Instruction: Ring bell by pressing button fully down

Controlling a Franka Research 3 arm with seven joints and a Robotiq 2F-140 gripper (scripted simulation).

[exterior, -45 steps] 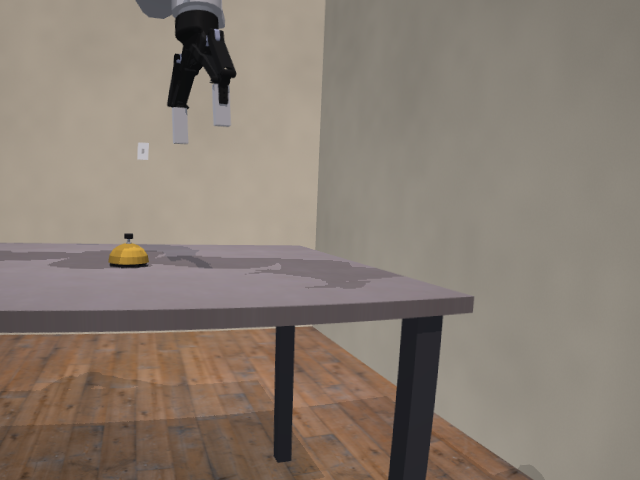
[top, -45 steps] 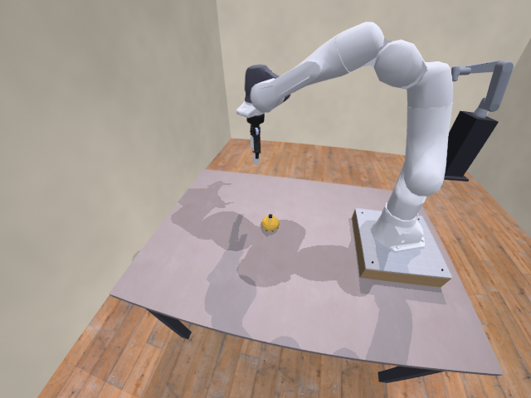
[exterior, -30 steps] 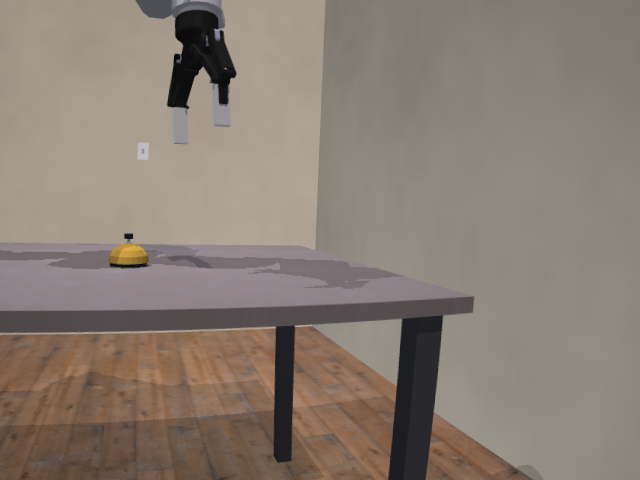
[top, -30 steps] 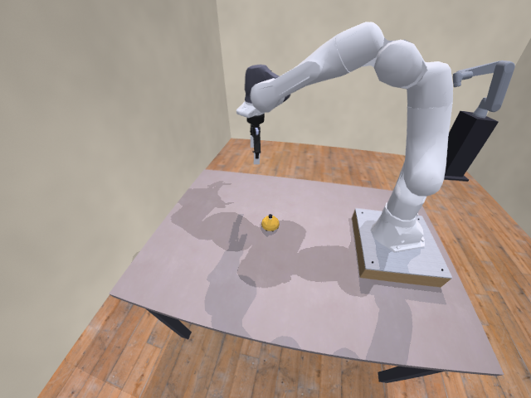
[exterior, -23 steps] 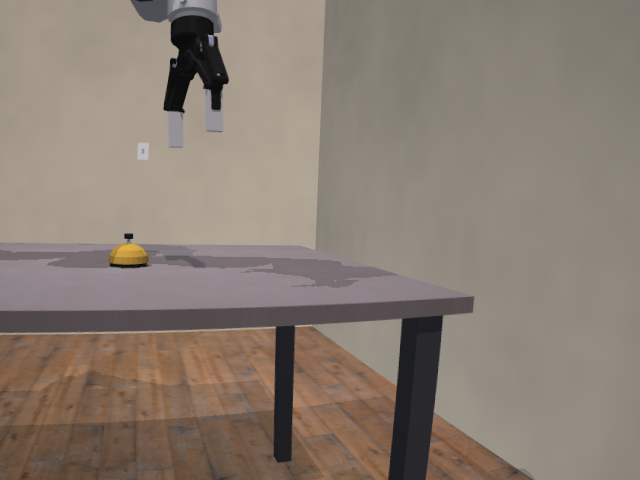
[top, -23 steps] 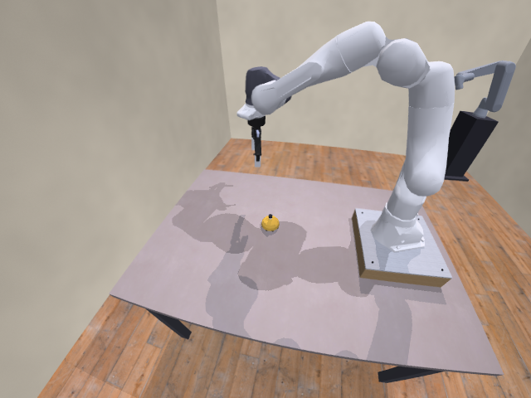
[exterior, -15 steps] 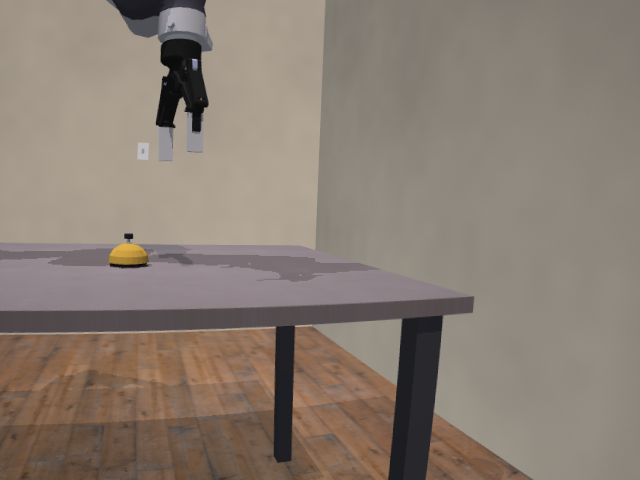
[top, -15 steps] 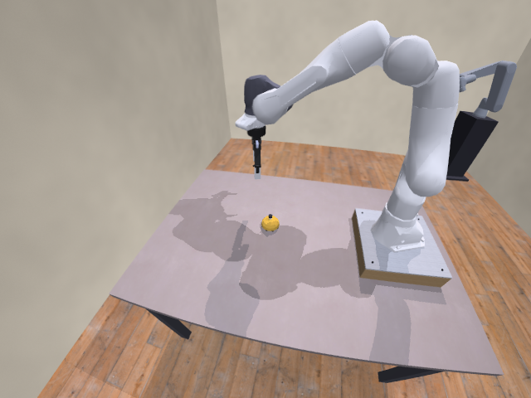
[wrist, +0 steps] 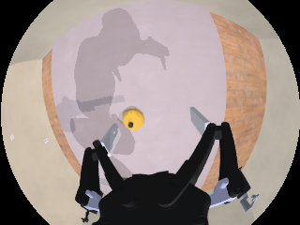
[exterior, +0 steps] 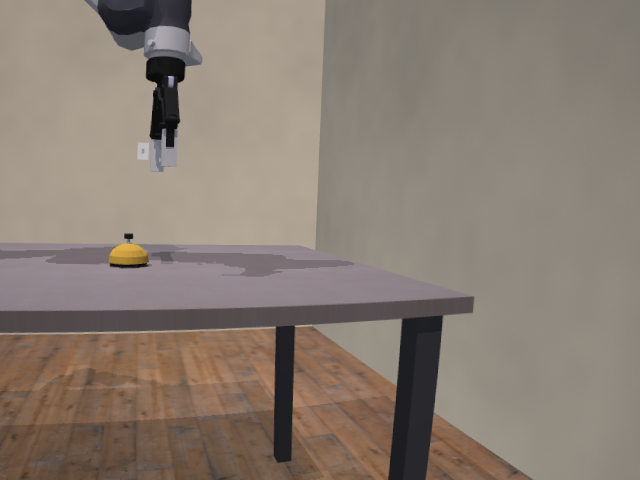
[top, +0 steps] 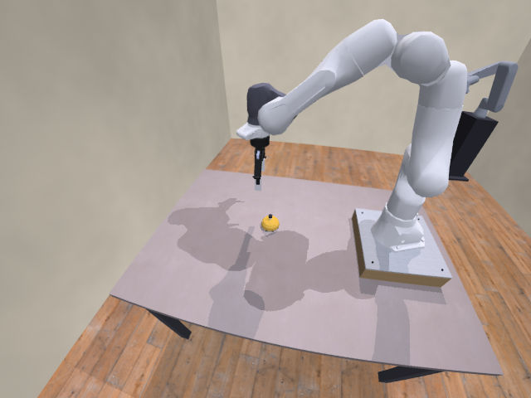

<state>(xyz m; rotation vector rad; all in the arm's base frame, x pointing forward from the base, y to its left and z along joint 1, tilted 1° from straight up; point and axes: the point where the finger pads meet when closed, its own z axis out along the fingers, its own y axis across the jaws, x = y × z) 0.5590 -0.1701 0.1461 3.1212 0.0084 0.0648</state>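
Observation:
A yellow dome bell [top: 270, 223] [exterior: 128, 255] [wrist: 133, 119] with a small black button [top: 270, 215] [exterior: 128, 236] on top stands upright on the grey table [top: 180, 265] [exterior: 289, 289]. My gripper [top: 257, 186] [exterior: 163, 159] [wrist: 153, 122] is open and empty. It hangs well above the table, a little beyond the bell toward the far edge, fingers pointing down. In the wrist view the bell lies close to the left fingertip, inside the finger gap.
The arm's base plate [top: 428, 274] stands on the table at the right. A wall [exterior: 465, 155] runs close beside the table. A dark stand [top: 471, 141] is behind the arm.

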